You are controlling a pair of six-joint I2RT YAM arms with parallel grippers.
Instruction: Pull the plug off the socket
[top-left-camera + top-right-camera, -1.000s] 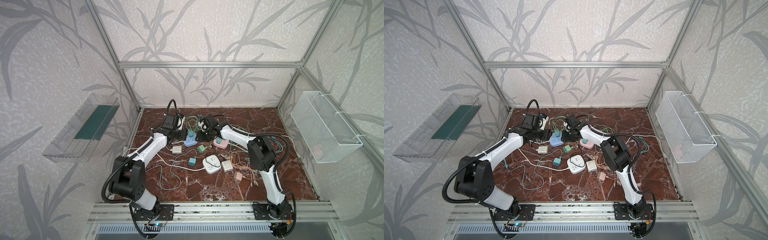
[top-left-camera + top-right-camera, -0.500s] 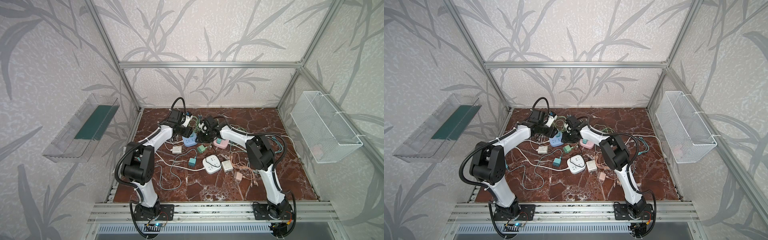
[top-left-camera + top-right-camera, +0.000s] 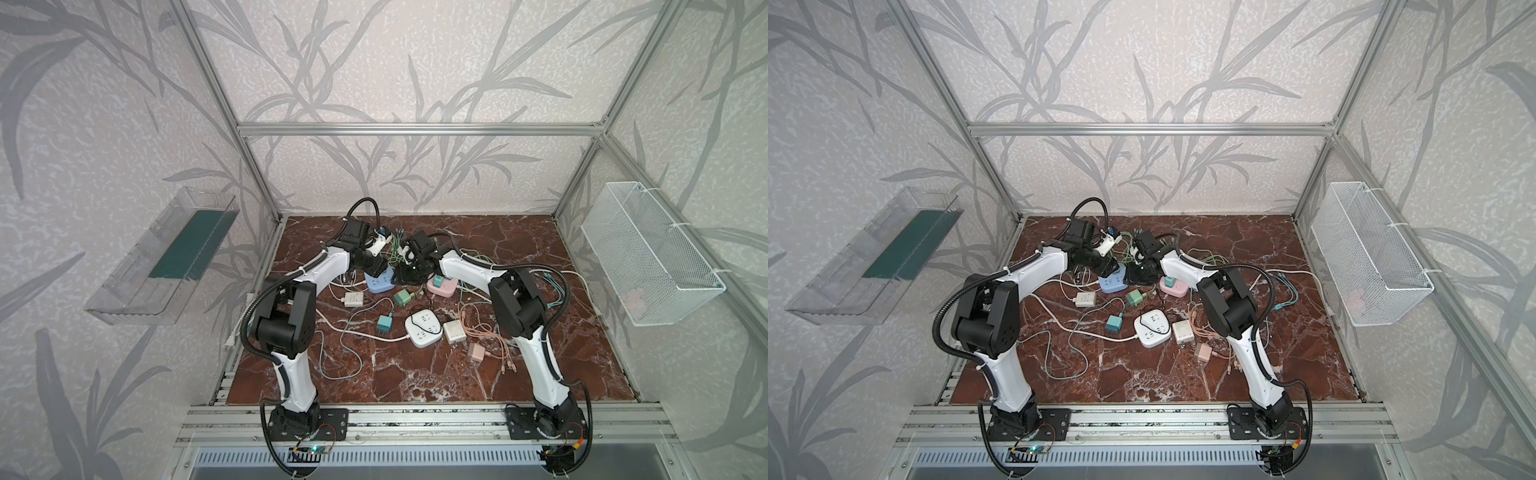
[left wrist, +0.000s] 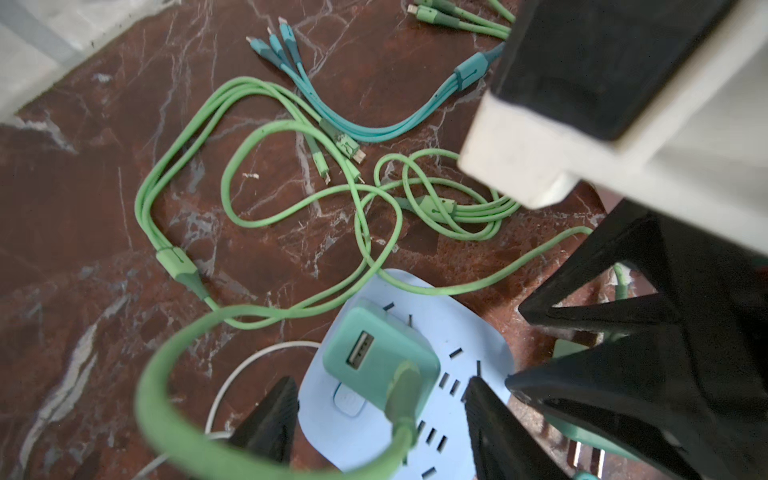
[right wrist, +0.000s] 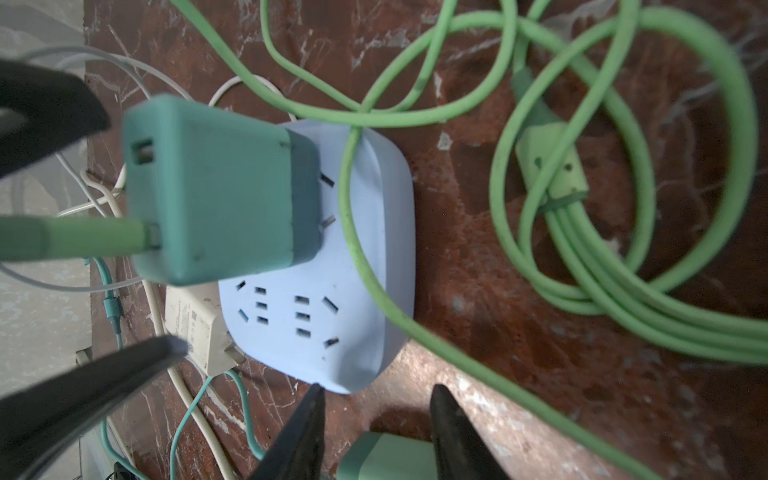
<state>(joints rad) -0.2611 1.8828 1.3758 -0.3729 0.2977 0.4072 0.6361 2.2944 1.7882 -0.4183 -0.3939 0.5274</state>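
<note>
Hanging on the left wall, one clear bin (image 3: 124,291) holds a single dark green pad (image 3: 191,245). Toward the far edge of the marble table (image 3: 457,382), left of its middle, the left gripper (image 4: 379,386) hangs over the blue socket block (image 4: 469,332). Its jaws stand open on either side of the teal plug (image 4: 374,357) without touching it. That plug sits in the block, with a green cable (image 4: 166,415) in one of its two USB ports.

The right gripper (image 5: 376,390) has its tips at the block's edge, jaws slightly apart. A green charger (image 5: 386,455) shows between them, and I cannot tell whether they pinch it.

Socket blocks number three: the blue one, a pink socket block (image 3: 434,289) and a white socket block (image 3: 424,328). Five chargers lie unplugged: the green one, a flat white charger (image 3: 353,298) whose print is too small to read, a teal charger (image 3: 384,324), a square white charger (image 3: 455,331) and a pale pink charger (image 3: 476,352).

On the right wall, one wire basket (image 3: 665,307) holds one blurred pink item (image 3: 633,297).
</note>
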